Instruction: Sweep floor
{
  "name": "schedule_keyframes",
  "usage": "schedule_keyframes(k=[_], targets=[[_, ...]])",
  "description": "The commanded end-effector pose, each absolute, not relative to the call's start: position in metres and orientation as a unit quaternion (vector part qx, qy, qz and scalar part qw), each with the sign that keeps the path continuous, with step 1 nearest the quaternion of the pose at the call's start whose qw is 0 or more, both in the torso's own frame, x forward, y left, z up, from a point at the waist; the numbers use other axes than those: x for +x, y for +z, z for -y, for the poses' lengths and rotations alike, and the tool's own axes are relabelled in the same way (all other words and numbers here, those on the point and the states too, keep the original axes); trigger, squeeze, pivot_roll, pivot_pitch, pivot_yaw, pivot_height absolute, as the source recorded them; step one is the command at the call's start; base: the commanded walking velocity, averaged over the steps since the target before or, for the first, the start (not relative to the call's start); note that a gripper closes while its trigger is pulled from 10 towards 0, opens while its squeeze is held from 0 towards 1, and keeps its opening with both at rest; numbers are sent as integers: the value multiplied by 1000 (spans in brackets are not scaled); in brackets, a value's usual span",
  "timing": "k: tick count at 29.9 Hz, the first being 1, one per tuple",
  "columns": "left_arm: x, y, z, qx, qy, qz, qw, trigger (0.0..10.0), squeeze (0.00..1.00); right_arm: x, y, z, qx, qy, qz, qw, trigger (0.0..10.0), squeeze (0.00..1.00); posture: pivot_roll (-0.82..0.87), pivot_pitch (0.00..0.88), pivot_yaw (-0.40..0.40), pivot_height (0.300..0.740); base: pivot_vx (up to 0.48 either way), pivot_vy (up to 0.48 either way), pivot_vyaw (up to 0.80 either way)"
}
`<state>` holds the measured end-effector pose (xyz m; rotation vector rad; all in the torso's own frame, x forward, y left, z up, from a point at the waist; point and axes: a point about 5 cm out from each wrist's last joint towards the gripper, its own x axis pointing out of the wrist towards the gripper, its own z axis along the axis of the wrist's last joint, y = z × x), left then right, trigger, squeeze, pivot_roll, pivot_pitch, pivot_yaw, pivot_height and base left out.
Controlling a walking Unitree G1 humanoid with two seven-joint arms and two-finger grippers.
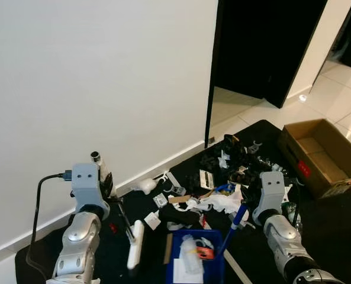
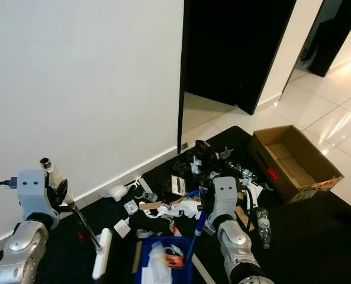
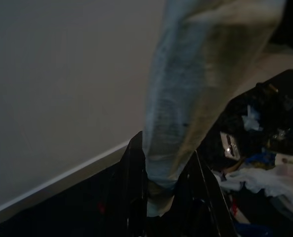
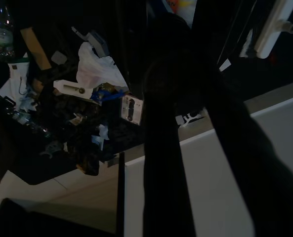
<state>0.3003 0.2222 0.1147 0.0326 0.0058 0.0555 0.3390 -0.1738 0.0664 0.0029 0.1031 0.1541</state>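
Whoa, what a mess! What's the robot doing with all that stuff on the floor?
It's cleaning up. The left pincer is shut on a broom handle, and the white broom head rests on the black mat by the wall. The right pincer holds the blue stick of a blue dustpan, which already has some rubbish in it. A pile of litter lies just ahead, with an open cardboard box beyond it.

The broom (image 1: pixel 135 244) has a thin dark shaft and a long white head resting on the black mat (image 1: pixel 341 225); the blue dustpan (image 1: pixel 193 254) sits beside it, holding a clear bottle and scraps; its blue handle (image 1: pixel 234 225) slants upward; mixed litter (image 1: pixel 222 177) lies heaped just beyond.
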Motion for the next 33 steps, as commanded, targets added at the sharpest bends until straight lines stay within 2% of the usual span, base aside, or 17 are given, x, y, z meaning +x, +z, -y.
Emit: schedule_keyframes(k=[1, 8, 15, 24, 30, 33], targets=[[302, 108, -216, 10, 33, -11, 999, 10000, 0, 338, 71, 178, -7, 76, -30, 997, 10000, 0, 53, 178, 56, 740, 0, 0, 0], [304, 107, -209, -1, 24, -13, 1000, 10000, 0, 338, 75, 185, 17, 61, -11, 998, 10000, 0, 49, 182, 62, 740, 0, 0, 0], [302, 111, -229, 19, 53, -13, 998, 10000, 0, 342, 112, 195, 31, 74, 85, 993, 10000, 0, 54, 179, 68, 740, 0, 0, 0], [305, 115, -239, 29, 95, -20, 995, 10000, 0, 343, 139, 210, 52, 42, 130, 989, 10000, 0, 43, 168, 68, 740, 0, 0, 0], [307, 117, -234, 34, 91, -23, 995, 10000, 0, 346, 149, 209, 111, 10, 142, 984, 10000, 0, 44, 161, 67, 740, 0, 0, 0], [307, 112, -224, 53, 74, -40, 995, 10000, 0, 350, 153, 205, 168, 9, 139, 976, 10000, 0, 44, 155, 65, 740, 0, 0, 0]])
